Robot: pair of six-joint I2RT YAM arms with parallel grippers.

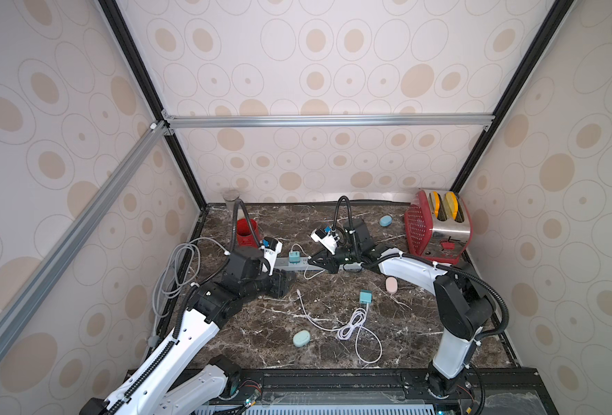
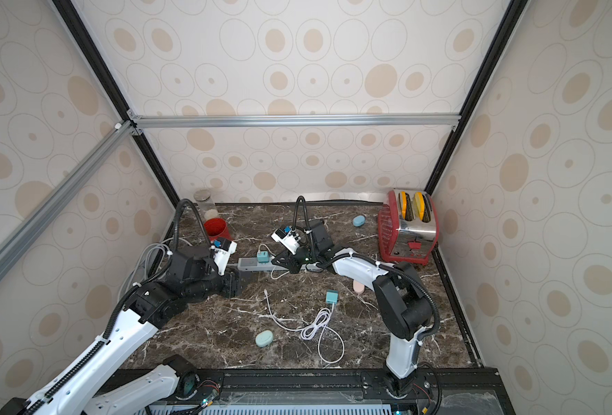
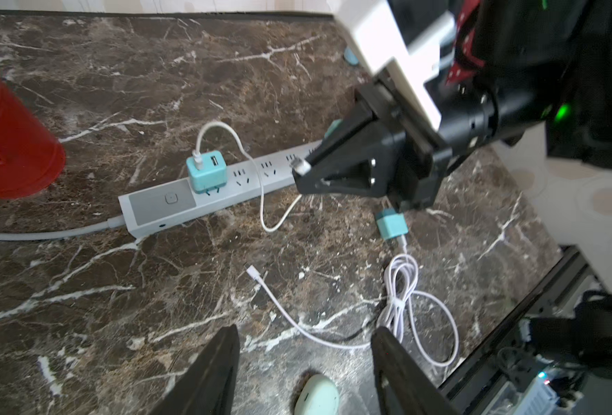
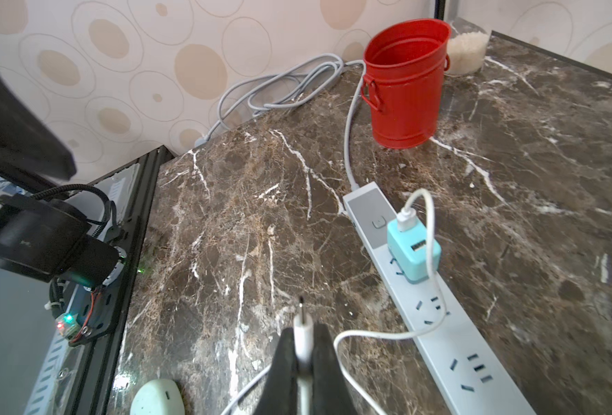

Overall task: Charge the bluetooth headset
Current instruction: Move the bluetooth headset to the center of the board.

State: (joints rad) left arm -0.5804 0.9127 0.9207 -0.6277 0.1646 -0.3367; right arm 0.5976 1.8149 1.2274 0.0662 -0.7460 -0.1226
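Observation:
My right gripper [image 4: 302,334] is shut on the plug end of a white charging cable [image 4: 430,230], held just above the marble near the power strip [image 1: 284,262]. That cable runs from a teal charger [image 1: 293,256] plugged into the strip. A mint-green oval headset case [image 1: 301,338] lies on the table towards the front; it also shows in the right wrist view as the mint case [image 4: 157,397]. My left gripper [image 3: 306,332] is open with nothing between its fingers, and the mint case [image 3: 317,395] lies below it. In a top view the left gripper [image 1: 287,281] sits left of the strip's middle.
A second teal charger [image 1: 365,296] with a coiled white cable [image 1: 351,325] lies loose mid-table. A pink case [image 1: 391,285] and a blue case [image 1: 386,221] lie to the right. A red bucket [image 1: 247,233] and a jar [image 1: 230,197] stand back left, a red toaster [image 1: 437,226] back right.

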